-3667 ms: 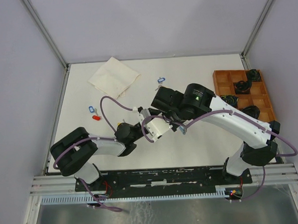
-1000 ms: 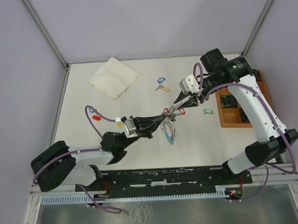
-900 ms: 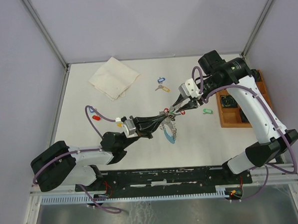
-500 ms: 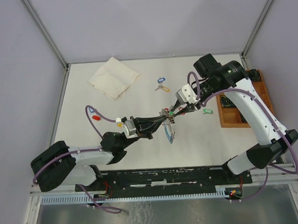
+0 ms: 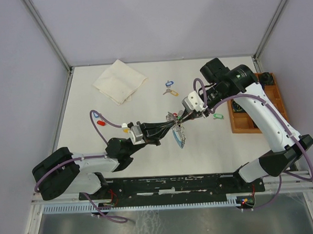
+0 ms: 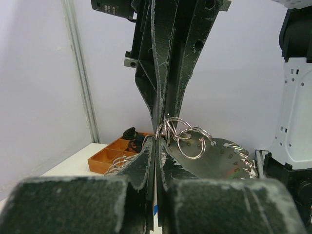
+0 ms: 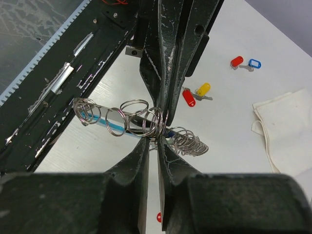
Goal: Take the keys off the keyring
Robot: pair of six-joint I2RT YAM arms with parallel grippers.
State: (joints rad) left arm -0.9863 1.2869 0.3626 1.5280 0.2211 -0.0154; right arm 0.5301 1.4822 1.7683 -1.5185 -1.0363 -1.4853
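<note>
Left pincer [image 5: 171,125]: my jaws are pressed together with no gap, clamped on the wire loops of the keyring [image 5: 178,136].
Right pincer [image 5: 181,117]: my jaws are drawn in to a thin slit. Their tips nip the same bunch of loops from the opposite side, nose to nose with the left pincer.
Keyring: held off the table between my two pincers, near the wooden tray [image 5: 238,126] but apart from it, on the side toward my left arm. Its light-blue band [image 7: 113,127] hangs below the grip, threaded through the silvery coils.
Keys on the ring: the loops crowd my tips, so I cannot tell whether a key hangs among them.
Green-tagged key [image 5: 216,116]: flat on the table, between the keyring and the tray, just beside the tray.
Blue-tagged key [image 5: 169,83]: on the table, farther from the tray than the green one.
Red-tagged key [image 7: 236,61] and second blue-tagged key [image 7: 254,63]: side by side, well apart from the tray, beyond my left arm.
Yellow-tagged key [image 7: 203,89]: beside my left wrist, well apart from the tray.
Writing: the tags are too small to read.
</note>
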